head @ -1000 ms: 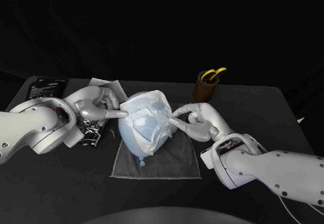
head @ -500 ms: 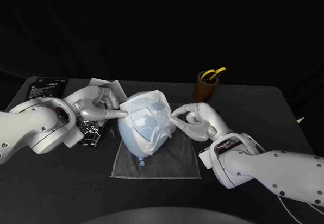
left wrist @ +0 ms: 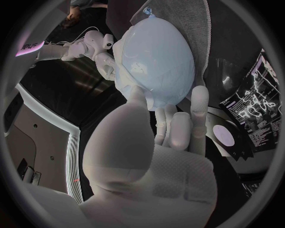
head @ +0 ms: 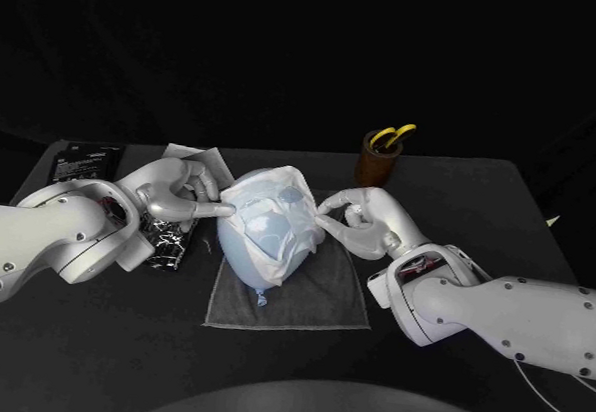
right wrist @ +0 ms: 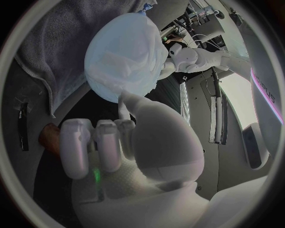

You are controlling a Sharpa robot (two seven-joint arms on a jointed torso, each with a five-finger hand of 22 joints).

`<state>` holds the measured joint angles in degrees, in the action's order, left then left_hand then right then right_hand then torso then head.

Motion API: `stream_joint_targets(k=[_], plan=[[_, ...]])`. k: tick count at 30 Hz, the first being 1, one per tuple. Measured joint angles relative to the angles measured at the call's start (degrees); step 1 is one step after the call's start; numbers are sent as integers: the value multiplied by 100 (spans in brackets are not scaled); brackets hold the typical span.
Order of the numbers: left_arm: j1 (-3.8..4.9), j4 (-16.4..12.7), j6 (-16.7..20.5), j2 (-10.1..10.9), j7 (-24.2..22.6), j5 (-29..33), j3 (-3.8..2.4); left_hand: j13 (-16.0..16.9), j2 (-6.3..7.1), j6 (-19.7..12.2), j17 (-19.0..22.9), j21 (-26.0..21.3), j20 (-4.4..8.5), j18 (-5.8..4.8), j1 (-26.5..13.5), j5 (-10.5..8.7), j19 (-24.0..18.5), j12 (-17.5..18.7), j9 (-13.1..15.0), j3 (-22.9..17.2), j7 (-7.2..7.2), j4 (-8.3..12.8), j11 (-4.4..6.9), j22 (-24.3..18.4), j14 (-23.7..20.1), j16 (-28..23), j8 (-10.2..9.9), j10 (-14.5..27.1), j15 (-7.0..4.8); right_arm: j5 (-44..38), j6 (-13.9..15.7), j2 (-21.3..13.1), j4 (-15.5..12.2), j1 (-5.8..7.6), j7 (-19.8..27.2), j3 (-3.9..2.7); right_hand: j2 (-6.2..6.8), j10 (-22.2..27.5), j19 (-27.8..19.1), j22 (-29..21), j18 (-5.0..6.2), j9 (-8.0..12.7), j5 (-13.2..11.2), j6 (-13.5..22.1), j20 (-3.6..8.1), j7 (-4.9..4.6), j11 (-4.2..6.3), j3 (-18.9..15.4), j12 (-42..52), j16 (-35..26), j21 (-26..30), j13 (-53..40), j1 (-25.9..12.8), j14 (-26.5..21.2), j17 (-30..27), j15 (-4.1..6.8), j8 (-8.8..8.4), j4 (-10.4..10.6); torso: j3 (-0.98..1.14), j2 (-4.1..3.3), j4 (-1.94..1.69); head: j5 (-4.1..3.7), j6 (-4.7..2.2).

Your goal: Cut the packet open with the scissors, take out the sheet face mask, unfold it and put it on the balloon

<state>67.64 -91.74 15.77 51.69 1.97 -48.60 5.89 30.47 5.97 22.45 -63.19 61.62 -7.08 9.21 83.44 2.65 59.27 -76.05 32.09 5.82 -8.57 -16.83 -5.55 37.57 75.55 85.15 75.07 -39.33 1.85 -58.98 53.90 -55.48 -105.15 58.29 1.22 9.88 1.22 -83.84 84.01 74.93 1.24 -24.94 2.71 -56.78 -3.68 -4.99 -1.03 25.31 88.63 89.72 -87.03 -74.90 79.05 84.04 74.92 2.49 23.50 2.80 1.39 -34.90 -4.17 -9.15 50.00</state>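
Balloon (head: 258, 254) lies on grey towel (head: 308, 313) on black table (head: 495, 198); thumb of left hand (head: 172, 194) presses and fingers of right hand (head: 361, 219) pinch sheet face mask (head: 278, 207).

Both arms wear glossy white shells, thick and rounded: left arm (head: 33, 246), right arm (head: 518, 317). We see small dark screw heads dotted along the casings. At each wrist the shell opens on dark wiring, with reddish strands at the right one. A thin white cable (head: 558, 402) runs under the right arm. The left robot hand (head: 176, 197) and right robot hand (head: 358, 221) are silver, with smooth, rounded finger segments. A small green light (right wrist: 95, 176) glows on the right robot hand.
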Motion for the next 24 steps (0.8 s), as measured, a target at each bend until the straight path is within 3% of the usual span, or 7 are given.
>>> stream_joint_targets(k=[17, 24], plan=[[0, 0, -1, -1, 2, 3, 0, -1, 0, 0, 2, 0, 0, 0, 0, 0, 0, 0, -12, 0, 0, 0, 0, 7, 0, 0, 26, 0, 0, 194, 59, -60, 7, 4, -13, -36, -32, -19, -2, -2, 0, -4, -21, -23, -2, 20, 22, 35, 29, 8, -27, -5, -35, 9, 3, 9, 61, -4, 1, -1, 0, -16, 0], [0, 1, -1, -1, 2, 3, 0, -2, 0, 6, 3, 0, 0, 0, 0, 0, 0, 0, -12, 0, 6, 0, 0, 7, 0, -1, 26, 0, 0, 294, 18, -31, 190, 47, -73, -49, -9, -19, 11, 0, 0, -4, -30, -23, 12, 18, 22, 50, 28, 5, -27, -5, -59, 8, -2, 8, 67, -18, -1, -1, -3, -19, 0]])
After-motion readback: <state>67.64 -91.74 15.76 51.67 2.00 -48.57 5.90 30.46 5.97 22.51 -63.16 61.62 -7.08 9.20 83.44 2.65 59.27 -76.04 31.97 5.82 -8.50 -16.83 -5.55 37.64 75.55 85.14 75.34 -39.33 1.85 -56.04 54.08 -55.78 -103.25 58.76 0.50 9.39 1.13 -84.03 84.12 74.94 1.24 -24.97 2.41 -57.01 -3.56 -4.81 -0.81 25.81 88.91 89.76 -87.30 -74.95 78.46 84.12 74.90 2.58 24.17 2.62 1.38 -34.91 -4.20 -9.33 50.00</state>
